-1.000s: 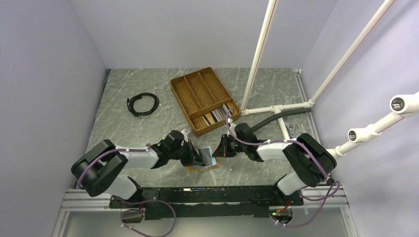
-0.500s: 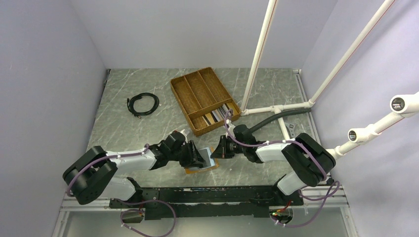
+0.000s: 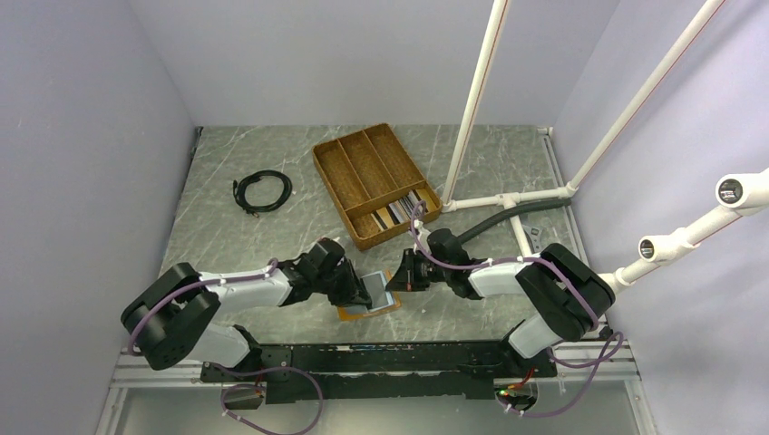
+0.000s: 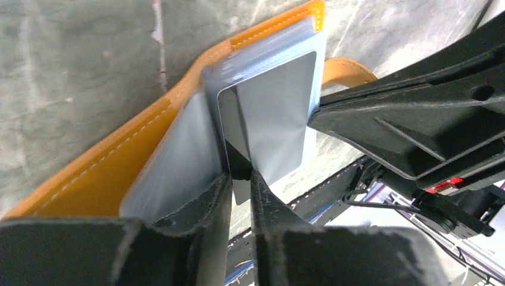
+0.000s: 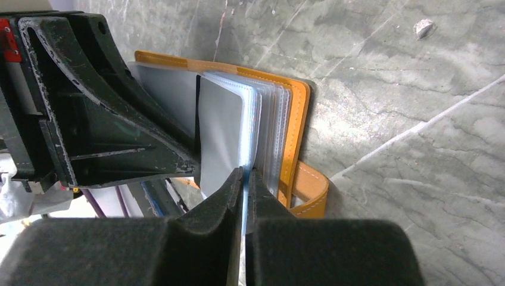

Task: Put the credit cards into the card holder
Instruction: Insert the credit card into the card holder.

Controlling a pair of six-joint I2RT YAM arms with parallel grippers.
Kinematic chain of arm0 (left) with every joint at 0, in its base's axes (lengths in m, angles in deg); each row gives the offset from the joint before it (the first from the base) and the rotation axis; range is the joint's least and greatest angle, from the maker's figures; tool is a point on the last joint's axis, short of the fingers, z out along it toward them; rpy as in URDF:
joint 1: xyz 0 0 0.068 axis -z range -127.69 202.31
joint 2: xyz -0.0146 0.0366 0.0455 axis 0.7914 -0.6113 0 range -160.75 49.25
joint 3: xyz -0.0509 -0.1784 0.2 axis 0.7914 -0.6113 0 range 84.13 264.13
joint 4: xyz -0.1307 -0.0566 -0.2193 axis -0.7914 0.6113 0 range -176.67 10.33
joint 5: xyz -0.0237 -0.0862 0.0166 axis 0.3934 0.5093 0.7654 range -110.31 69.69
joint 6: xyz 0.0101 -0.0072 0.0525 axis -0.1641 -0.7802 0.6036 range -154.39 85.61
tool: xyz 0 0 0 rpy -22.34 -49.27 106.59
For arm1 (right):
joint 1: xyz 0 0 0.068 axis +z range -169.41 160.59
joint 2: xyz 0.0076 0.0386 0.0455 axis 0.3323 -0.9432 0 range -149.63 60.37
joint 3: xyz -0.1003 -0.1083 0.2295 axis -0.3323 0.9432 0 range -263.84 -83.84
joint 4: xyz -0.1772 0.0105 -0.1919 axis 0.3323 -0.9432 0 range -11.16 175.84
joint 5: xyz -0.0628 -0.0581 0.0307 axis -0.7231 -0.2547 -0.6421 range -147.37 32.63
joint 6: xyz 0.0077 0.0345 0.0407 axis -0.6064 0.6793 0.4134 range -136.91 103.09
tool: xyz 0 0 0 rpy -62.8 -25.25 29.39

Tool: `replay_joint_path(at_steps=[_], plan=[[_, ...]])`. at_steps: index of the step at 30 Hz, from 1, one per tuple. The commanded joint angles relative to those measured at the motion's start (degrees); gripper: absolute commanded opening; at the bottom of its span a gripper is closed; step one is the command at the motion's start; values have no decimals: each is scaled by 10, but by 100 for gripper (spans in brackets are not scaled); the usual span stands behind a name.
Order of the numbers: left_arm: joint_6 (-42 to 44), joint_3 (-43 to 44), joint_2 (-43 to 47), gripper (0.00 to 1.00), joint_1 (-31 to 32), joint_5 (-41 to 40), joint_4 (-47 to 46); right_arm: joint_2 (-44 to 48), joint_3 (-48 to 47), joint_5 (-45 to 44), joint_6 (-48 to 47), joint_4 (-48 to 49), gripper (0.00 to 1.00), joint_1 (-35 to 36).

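Card holder [image 3: 363,312] lies open on the counter [image 3: 272,245], between the two arms. Left claw [image 4: 239,170] is closing on a grey card [image 4: 277,113], which sits against the holder's clear pages [image 5: 271,131]; can't tell if it's in a pocket. Right claw [image 5: 245,174] is nearly closed, nipping one page edge. More cards [image 3: 399,211] are in the tray [image 3: 349,177].

Wicker tray [image 3: 367,168], coiled black cable [image 3: 268,174], white pipes [image 3: 478,100].

Left fingers [image 4: 202,210] slightly open, right fingers [image 5: 215,210] clamped.
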Motion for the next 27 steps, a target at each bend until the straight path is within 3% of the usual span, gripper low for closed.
replay_joint_path(at_steps=[1, 4, 7, 12, 15, 20, 27], plan=[[11, 19, -32, 15, 16, 2, -56, -15, 11, 10, -1, -6, 0, 14], [26, 59, -57, 7, 40, -10, -48, -22, 16, 13, 10, 11, 0, 19], [27, 78, -71, 7, 52, -21, -44, -27, 30, 19, 37, 48, 0, 21], [14, 49, -28, 29, 52, -41, -13, -10, 38, 10, 39, 40, 0, 21], [14, 38, 16, 35, 52, -58, 31, 5, 39, 1, 33, 20, 0, 21], [12, 29, 41, 24, 52, -65, 53, 11, 35, -1, 31, 9, 0, 21], [26, 50, -25, 11, 52, -39, 5, 9, 38, 13, 51, 31, 0, 24]])
